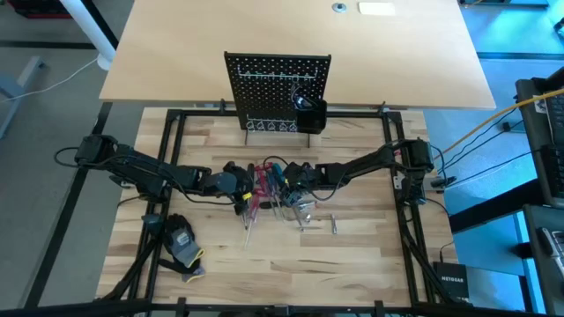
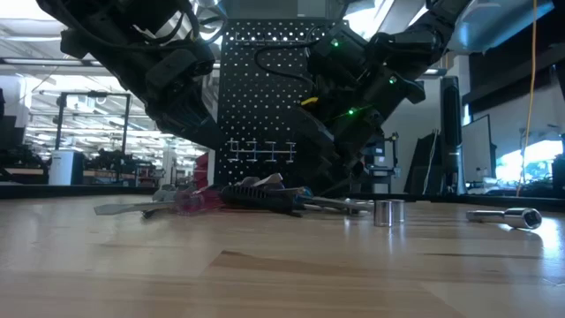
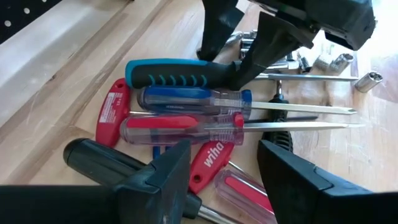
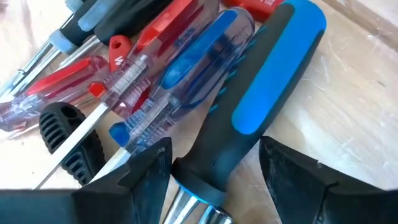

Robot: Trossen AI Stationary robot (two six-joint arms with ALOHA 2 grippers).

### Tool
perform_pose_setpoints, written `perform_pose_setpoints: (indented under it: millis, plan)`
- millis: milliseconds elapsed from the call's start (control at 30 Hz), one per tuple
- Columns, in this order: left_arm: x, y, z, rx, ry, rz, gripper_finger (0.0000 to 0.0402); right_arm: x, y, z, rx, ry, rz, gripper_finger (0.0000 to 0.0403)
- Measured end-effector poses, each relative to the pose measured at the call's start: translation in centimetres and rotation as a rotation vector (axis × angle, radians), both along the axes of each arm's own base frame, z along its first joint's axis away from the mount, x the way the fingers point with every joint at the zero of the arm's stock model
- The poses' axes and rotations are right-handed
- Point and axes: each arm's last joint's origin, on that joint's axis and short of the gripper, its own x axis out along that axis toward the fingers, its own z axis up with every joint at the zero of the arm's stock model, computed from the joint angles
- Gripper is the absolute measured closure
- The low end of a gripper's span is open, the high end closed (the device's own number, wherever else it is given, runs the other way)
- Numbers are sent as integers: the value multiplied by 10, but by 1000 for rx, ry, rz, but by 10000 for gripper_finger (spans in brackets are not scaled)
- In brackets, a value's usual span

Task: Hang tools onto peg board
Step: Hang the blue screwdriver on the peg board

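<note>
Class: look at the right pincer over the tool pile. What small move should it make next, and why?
Probably close. The right pincer stands open with its fingers on either side of the blue-and-black screwdriver handle, which lies on the table in the pile, not yet gripped. The left pincer waits open nearby.

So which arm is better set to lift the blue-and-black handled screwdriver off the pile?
Probably the right. Its gripper has open jaws straddling the blue-and-black screwdriver at the handle's shaft end. The left gripper, also open, hovers over the red-handled screwdrivers instead.
</note>
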Motion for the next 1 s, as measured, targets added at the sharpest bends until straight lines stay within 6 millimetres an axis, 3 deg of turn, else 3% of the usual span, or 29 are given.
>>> perform_pose_setpoints:
  millis: [700,1000]
  plan:
    - [0,0,0,0,0,0,227,1,-1,-14,-53,49,2,165]
    - [0,0,0,0,-1,0,227,0,-2,-16,-68,56,-16,240]
